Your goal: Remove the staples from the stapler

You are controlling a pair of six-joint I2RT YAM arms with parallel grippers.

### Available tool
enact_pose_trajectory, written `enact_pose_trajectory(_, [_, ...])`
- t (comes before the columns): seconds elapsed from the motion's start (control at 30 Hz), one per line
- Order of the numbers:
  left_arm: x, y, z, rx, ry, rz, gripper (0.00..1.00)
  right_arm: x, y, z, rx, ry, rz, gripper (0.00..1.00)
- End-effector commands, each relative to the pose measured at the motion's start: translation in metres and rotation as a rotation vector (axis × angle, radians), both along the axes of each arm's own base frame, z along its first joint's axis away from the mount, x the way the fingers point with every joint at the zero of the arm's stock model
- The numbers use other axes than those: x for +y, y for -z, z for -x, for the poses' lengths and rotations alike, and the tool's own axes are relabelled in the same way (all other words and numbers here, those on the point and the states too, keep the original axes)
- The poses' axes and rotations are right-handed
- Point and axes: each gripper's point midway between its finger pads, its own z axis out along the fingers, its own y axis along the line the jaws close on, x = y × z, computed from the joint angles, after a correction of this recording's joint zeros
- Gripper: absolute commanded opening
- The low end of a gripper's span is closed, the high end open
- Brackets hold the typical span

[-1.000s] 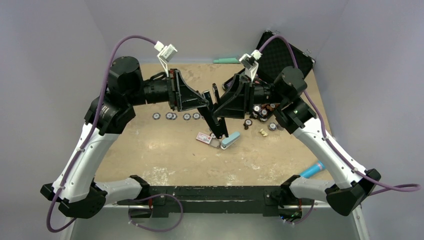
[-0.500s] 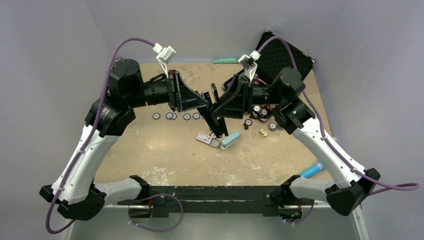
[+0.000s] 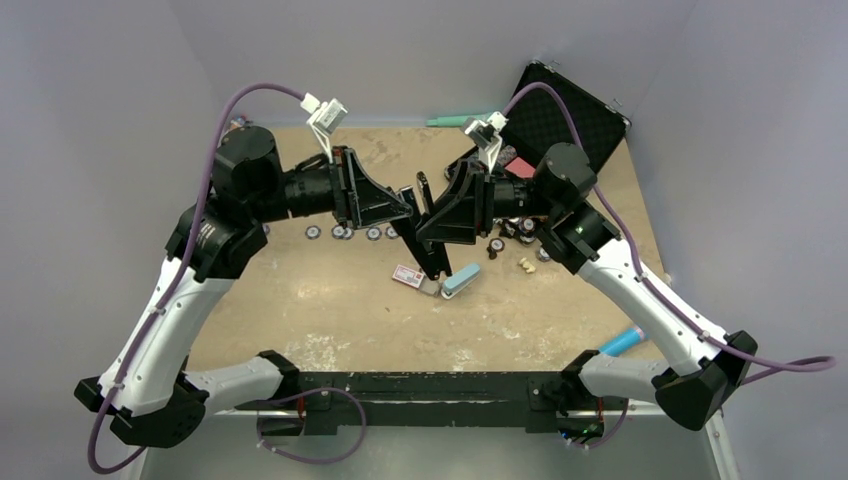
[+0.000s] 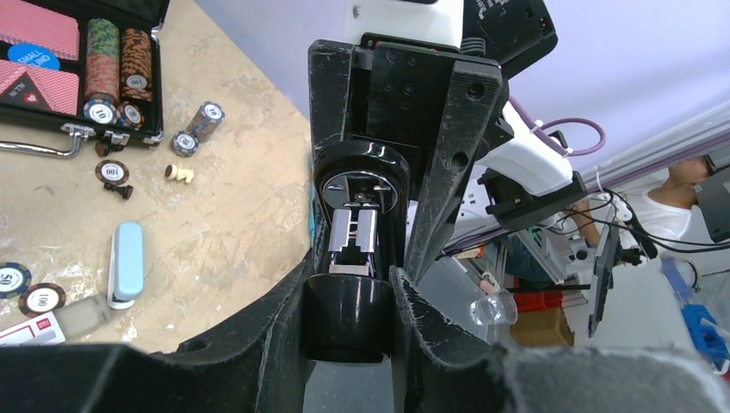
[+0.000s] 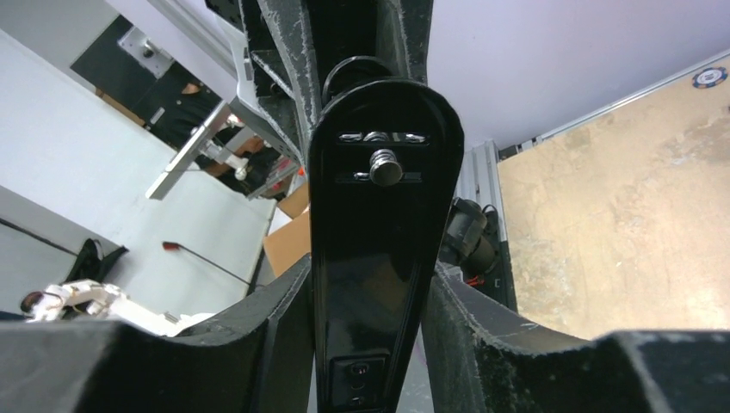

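The black stapler [image 3: 430, 228] hangs in mid-air over the middle of the table, opened at its hinge, held between both arms. My left gripper [image 3: 408, 206] is shut on one rounded black end [image 4: 349, 314]. Past that end, the left wrist view looks along the shiny metal inner channel [image 4: 354, 234]. My right gripper [image 3: 436, 212] is shut on the flat glossy base [image 5: 379, 258], whose rivet [image 5: 386, 166] faces the right wrist camera. The staples are hidden from me in every view.
Below the stapler on the table lie a pale blue block [image 3: 460, 281] and a red-and-white card [image 3: 408, 275]. A row of poker chips [image 3: 345, 232] sits left of centre. An open black chip case [image 3: 565, 115] stands at the back right, and a blue pen [image 3: 625, 340] lies near the right front.
The right gripper has drifted a little left and toward the front. The right wrist has turned somewhat. The left grip is unchanged; the right gripper has closed a little more.
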Motion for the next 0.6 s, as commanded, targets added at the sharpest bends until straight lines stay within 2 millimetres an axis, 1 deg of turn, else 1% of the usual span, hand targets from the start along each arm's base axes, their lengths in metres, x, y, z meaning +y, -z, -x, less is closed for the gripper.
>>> enact_pose_trajectory(0.0, [0.003, -0.016, -0.01, -0.062, -0.064, 0.045, 0.0, -0.001, -0.013, 0.014, -0.048, -0.031, -0.044, 0.4])
enact_pose_trajectory(0.07, [0.004, -0.014, -0.01, -0.059, -0.07, 0.041, 0.0, -0.001, -0.013, 0.014, -0.051, -0.029, -0.045, 0.3])
enact_pose_trajectory(0.23, [0.009, -0.008, -0.01, -0.055, -0.094, 0.024, 0.0, -0.002, -0.01, 0.014, -0.052, -0.028, -0.042, 0.11])
enact_pose_trajectory(0.3, [0.012, -0.003, -0.011, -0.044, -0.113, 0.011, 0.0, -0.002, -0.009, 0.014, -0.05, -0.022, -0.042, 0.02])
enact_pose_trajectory(0.33, [0.014, 0.0, -0.011, -0.036, -0.122, 0.001, 0.0, -0.003, -0.008, 0.014, -0.049, -0.017, -0.041, 0.0])
enact_pose_trajectory(0.37, [0.015, 0.005, -0.011, -0.024, -0.13, -0.011, 0.07, -0.003, -0.008, 0.013, -0.045, -0.008, -0.039, 0.0])
enact_pose_trajectory(0.47, [0.023, 0.02, -0.009, 0.015, -0.166, -0.06, 0.49, -0.002, -0.002, 0.008, -0.028, 0.015, -0.021, 0.0])
enact_pose_trajectory(0.5, [0.027, 0.025, -0.009, 0.026, -0.184, -0.075, 0.6, -0.001, 0.001, 0.006, -0.02, 0.022, -0.011, 0.0])
enact_pose_trajectory(0.53, [0.031, 0.03, -0.007, 0.033, -0.203, -0.09, 0.68, 0.0, 0.006, 0.003, -0.006, 0.032, 0.005, 0.0])
enact_pose_trajectory(0.57, [0.037, 0.037, -0.006, 0.04, -0.226, -0.109, 0.89, 0.001, 0.012, 0.0, 0.006, 0.042, 0.021, 0.0])
